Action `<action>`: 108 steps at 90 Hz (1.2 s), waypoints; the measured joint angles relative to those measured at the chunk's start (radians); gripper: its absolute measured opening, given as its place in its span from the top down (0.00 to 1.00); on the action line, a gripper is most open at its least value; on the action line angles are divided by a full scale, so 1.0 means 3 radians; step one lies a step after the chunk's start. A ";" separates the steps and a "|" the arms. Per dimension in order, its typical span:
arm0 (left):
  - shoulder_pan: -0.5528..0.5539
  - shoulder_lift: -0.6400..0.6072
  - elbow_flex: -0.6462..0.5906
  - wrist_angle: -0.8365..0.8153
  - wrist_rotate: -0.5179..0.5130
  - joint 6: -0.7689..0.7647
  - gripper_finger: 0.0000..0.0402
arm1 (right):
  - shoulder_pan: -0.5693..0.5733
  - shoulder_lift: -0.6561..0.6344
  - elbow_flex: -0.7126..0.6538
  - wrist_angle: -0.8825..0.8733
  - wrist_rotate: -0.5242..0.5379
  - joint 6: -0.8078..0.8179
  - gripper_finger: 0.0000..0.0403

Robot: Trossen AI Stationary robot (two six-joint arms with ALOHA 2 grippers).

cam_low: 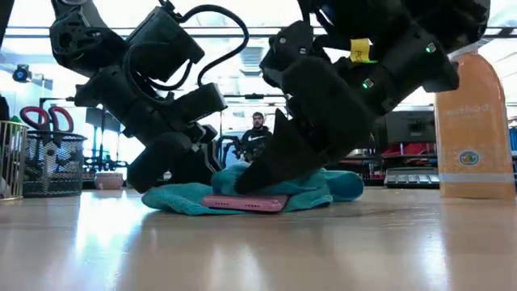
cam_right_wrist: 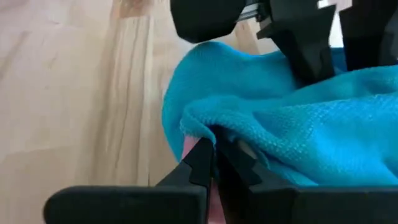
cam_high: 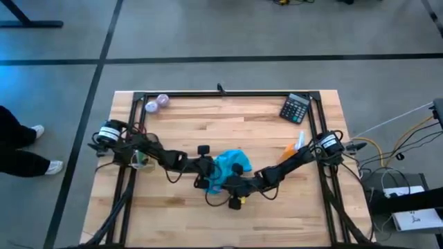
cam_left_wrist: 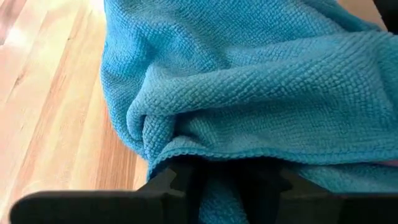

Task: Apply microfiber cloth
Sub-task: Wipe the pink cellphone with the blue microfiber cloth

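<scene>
Lying bunched at mid-worktop [cam_high: 180, 131] over a pink phone [cam_low: 245, 203]: the cloth [cam_high: 227, 166]. Pinching its edge from one side, left hand [cam_left_wrist: 214, 186]; clamping the opposite edge from the other, right hand [cam_right_wrist: 214, 163], nearer the front.

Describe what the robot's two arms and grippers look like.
Both arms are black and jointed, with loose black cables looping along them. The left arm and right arm each carry a white-and-black ringed joint near the base. The right arm shows a yellow tag and small green lights. The fingers are black, angular.
</scene>
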State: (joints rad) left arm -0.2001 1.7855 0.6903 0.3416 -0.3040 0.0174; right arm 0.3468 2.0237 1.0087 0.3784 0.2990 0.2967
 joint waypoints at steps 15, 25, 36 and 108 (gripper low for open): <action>0.0000 0.0000 0.0000 0.0000 0.0001 0.0000 0.81 | 0.0000 0.0017 0.0002 -0.0020 -0.0151 0.0076 1.00; 0.0000 0.0000 0.0000 -0.0002 0.0001 0.0000 0.81 | 0.0069 -0.0077 0.0002 -0.0228 -0.0151 0.0117 1.00; 0.0000 0.0000 0.0000 -0.0004 0.0002 -0.0001 0.81 | 0.0117 -0.0206 0.0002 -0.0544 -0.0146 0.0163 1.00; -0.0003 0.0000 0.0001 -0.0013 0.0001 -0.0028 0.81 | -0.0006 -0.0303 0.0841 -0.2120 0.0140 0.0202 0.73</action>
State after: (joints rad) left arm -0.2008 1.7855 0.6907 0.3378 -0.3037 0.0090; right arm 0.3449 1.9327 1.2610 -0.2576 0.3411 0.3574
